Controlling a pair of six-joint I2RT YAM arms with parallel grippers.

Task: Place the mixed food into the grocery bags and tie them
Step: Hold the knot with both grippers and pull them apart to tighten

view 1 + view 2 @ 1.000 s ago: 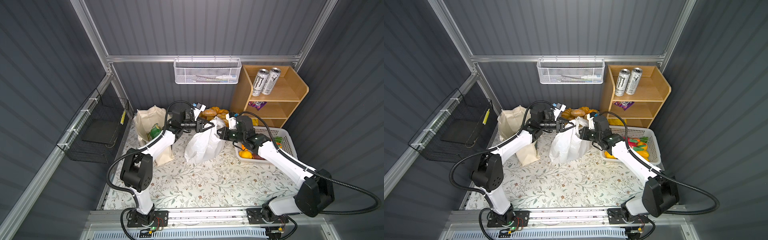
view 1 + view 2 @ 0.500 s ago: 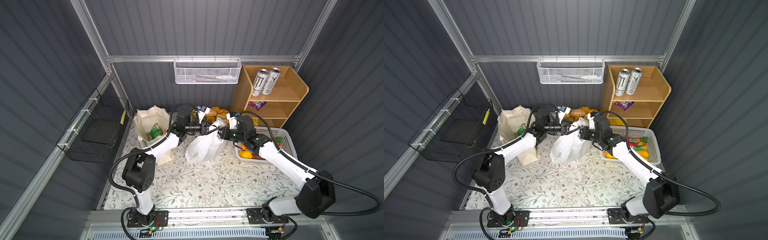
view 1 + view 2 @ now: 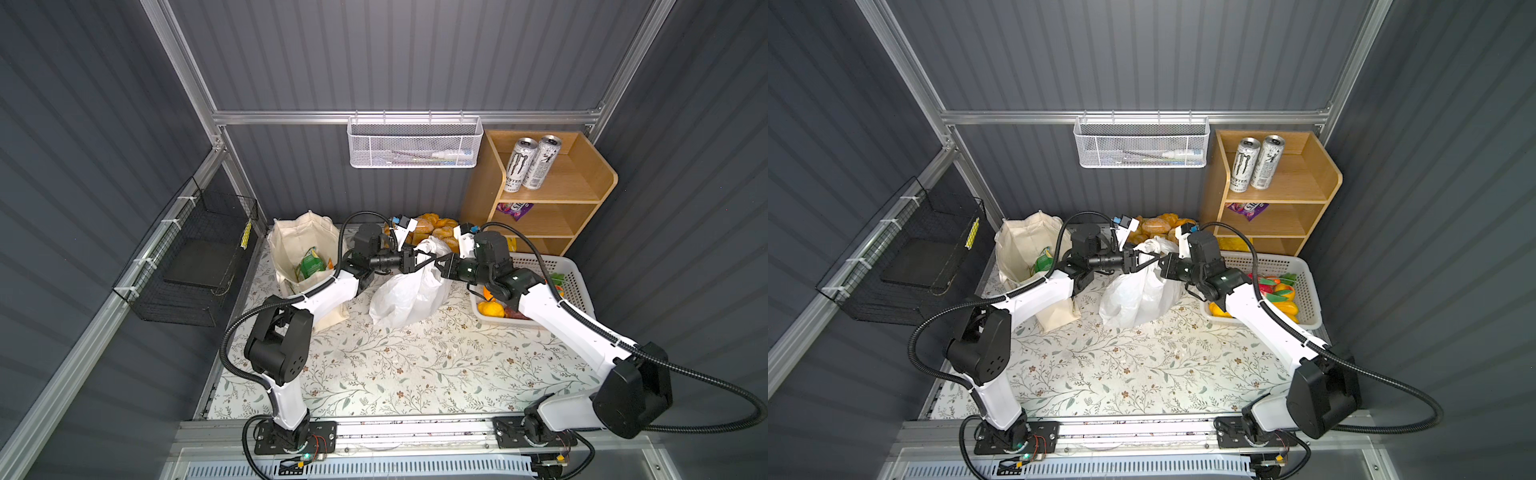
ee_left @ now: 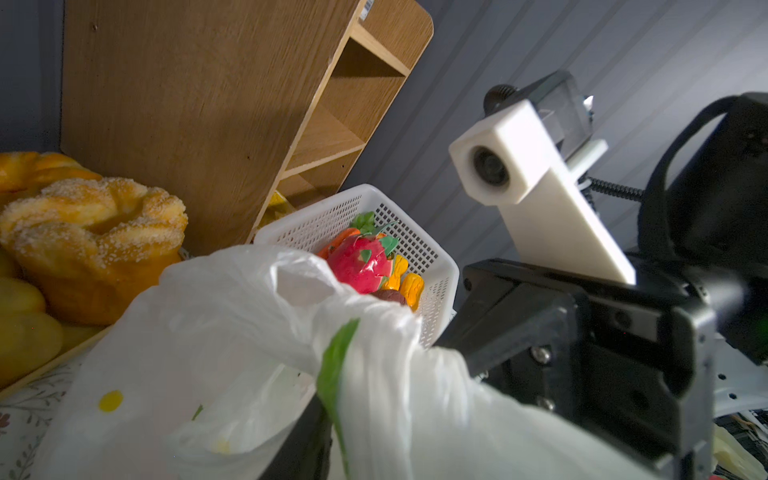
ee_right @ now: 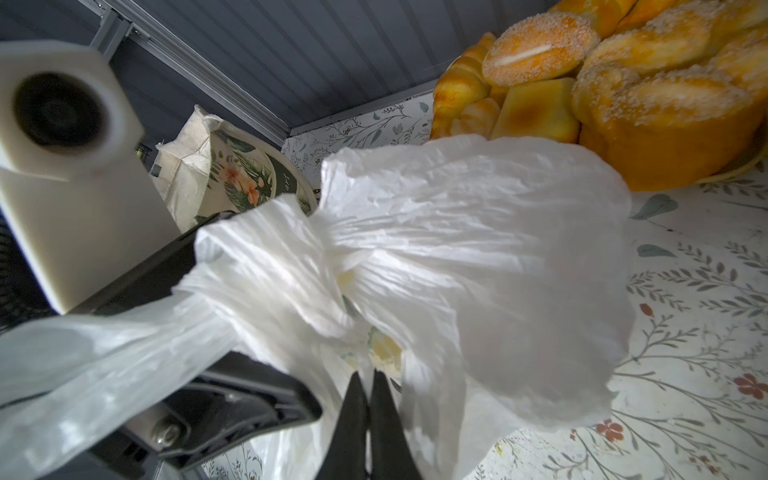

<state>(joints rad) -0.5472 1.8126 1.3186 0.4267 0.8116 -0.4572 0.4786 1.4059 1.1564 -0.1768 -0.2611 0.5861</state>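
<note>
The right gripper (image 5: 369, 378) is closed tight, pinching plastic of the white plastic carrier bag (image 3: 409, 295). The left gripper (image 3: 417, 262) has its jaws partly apart around a twisted handle; whether it clamps is unclear. The bag stands between the canvas tote (image 3: 299, 245) and the white basket (image 3: 575, 270).

Bread rolls (image 3: 436, 224), two cans (image 3: 518, 166) on wooden shelf (image 3: 579, 176), perforated basket (image 3: 579, 282), perhaps tubes (image 3: 451, 153) in rack (image 3: 415, 141)

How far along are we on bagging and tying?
Done: a green packet sits in the tote. In hand: the left end effector and the shut right end effector are at the handles of the white plastic bag, twisted into an apparent knot. Left: toy produce sits in the basket; the tote is open.
</note>
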